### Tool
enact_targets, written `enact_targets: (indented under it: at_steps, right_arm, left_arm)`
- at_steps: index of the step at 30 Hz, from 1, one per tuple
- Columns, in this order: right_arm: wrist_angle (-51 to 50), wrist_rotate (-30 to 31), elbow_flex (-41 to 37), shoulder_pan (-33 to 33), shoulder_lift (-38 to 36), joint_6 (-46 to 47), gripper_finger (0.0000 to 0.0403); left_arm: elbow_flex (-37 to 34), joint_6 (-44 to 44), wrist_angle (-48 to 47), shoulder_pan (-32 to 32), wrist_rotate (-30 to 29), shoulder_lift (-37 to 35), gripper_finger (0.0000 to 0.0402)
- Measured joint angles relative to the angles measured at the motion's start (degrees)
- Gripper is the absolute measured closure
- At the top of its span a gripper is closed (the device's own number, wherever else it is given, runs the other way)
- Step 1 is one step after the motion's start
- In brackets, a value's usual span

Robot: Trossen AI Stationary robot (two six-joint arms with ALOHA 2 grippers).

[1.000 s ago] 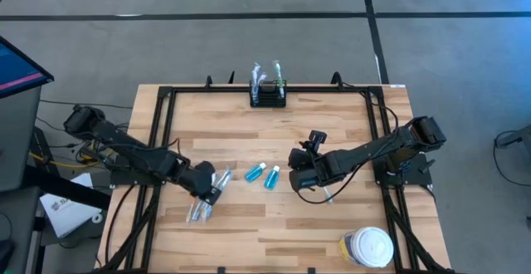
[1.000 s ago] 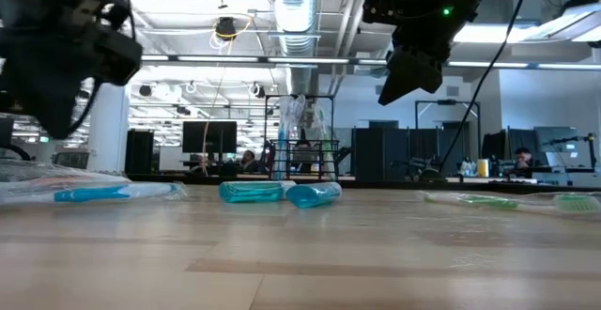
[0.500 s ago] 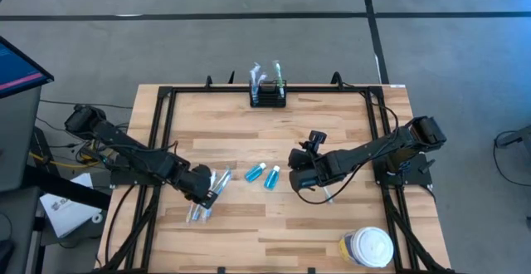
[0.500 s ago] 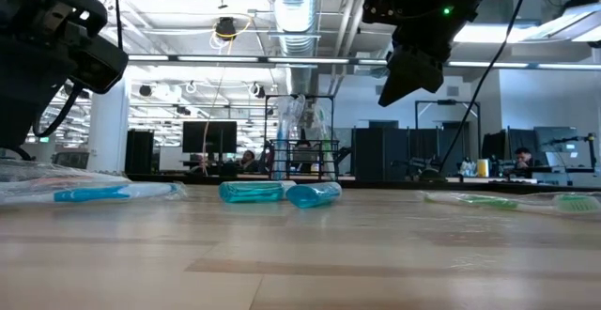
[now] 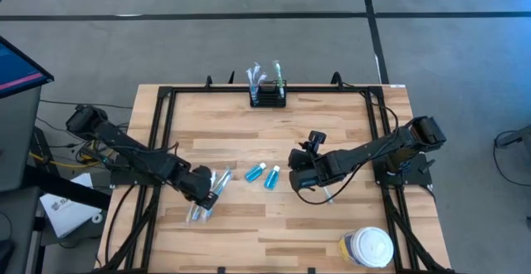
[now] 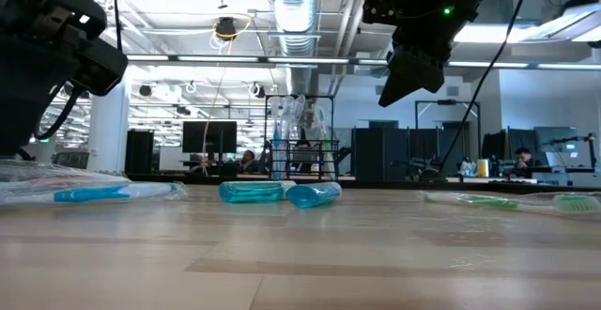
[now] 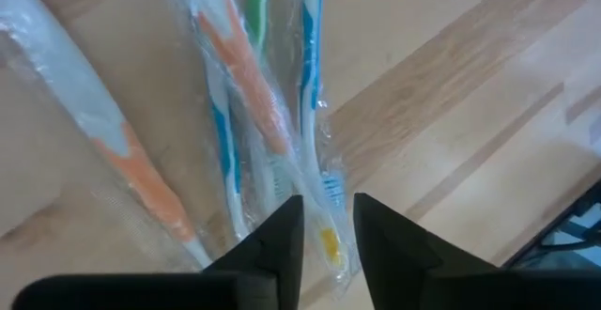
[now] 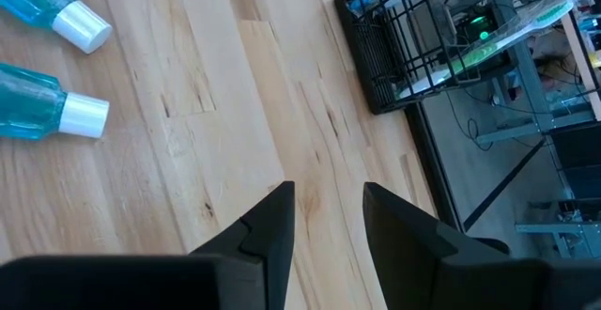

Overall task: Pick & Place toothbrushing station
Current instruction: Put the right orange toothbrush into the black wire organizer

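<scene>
The toothbrushing station, a small black open-topped holder [image 5: 268, 96], stands at the table's far edge with wrapped brushes sticking up out of it. My left gripper [image 7: 329, 240] hangs open, pointing steeply down over a loose pile of plastic-wrapped toothbrushes [image 7: 244, 94] at the table's left [image 5: 197, 212]. Its fingers stand on either side of one wrapped brush's end. My right gripper [image 8: 329, 221] is open above bare wood right of centre [image 5: 299, 176], with nothing between its fingers. Two small blue bottles [image 5: 262, 175] lie on their sides between the two grippers.
A round white-lidded jar [image 5: 367, 247] stands at the near right corner. A green wrapped toothbrush [image 6: 507, 200] lies on the table under my right arm. A black metal frame [image 5: 166, 133] runs around the tabletop. The wood between the bottles and the holder is bare.
My left gripper has tipped slightly over the wrapped toothbrushes and stayed above the pile. The brushes lie where they were.
</scene>
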Motion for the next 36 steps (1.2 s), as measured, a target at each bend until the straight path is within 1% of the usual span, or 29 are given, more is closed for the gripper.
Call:
enact_targets:
  at_steps: [2, 6, 9, 14, 16, 18, 22, 23, 27, 30, 33, 36]
  right_arm:
    - [0.0, -0.1, 0.0, 0.0, 0.0, 0.0, 0.0285]
    - [0.0, -0.1, 0.0, 0.0, 0.0, 0.0, 0.0285]
    - [0.0, -0.1, 0.0, 0.0, 0.0, 0.0, 0.0285]
    - [0.0, -0.1, 0.0, 0.0, 0.0, 0.0, 0.0285]
    - [0.0, -0.1, 0.0, 0.0, 0.0, 0.0, 0.0285]
    - [0.0, -0.1, 0.0, 0.0, 0.0, 0.0, 0.0285]
    - [0.1, -0.1, 0.0, 0.0, 0.0, 0.0, 0.0285]
    - [0.1, -0.1, 0.0, 0.0, 0.0, 0.0, 0.0285]
    - [0.2, -0.1, 0.0, 0.0, 0.0, -0.5, 0.0285]
    - [1.6, -0.1, 0.0, 0.7, 0.0, -4.2, 0.0285]
    - [6.1, -0.2, 0.0, 2.2, 0.0, -10.0, 0.0285]
    - [11.6, -0.2, 0.0, 3.9, 0.0, -17.3, 0.0285]
  left_arm:
    - [0.0, -0.1, 1.0, -0.2, 0.1, 1.4, 0.0303]
    - [0.0, -0.1, 2.9, -0.2, 2.9, 4.5, 0.0294]
    - [0.0, -0.1, 3.4, -0.2, 3.8, 6.5, 0.0289]
    - [0.0, -0.1, 4.0, -0.2, 4.1, 7.0, 0.0294]
    - [0.0, -0.1, 4.1, -0.2, 4.3, 6.5, 0.0305]
    - [0.0, -0.1, 4.6, -0.2, 4.5, 6.5, 0.0325]
    - [0.0, 0.1, 4.8, -0.2, 6.0, 6.5, 0.0386]
    - [0.0, 0.1, 4.8, -0.2, 6.0, 6.5, 0.0393]
    - [0.0, 0.2, 5.8, -0.2, 6.0, 6.2, 0.0399]
    - [0.0, 0.3, 7.5, -0.2, 6.1, 5.1, 0.0401]
    - [0.0, 0.4, 10.9, -0.1, 5.4, 3.1, 0.0401]
    - [0.0, 1.0, 15.7, 0.0, 2.7, 0.3, 0.0401]
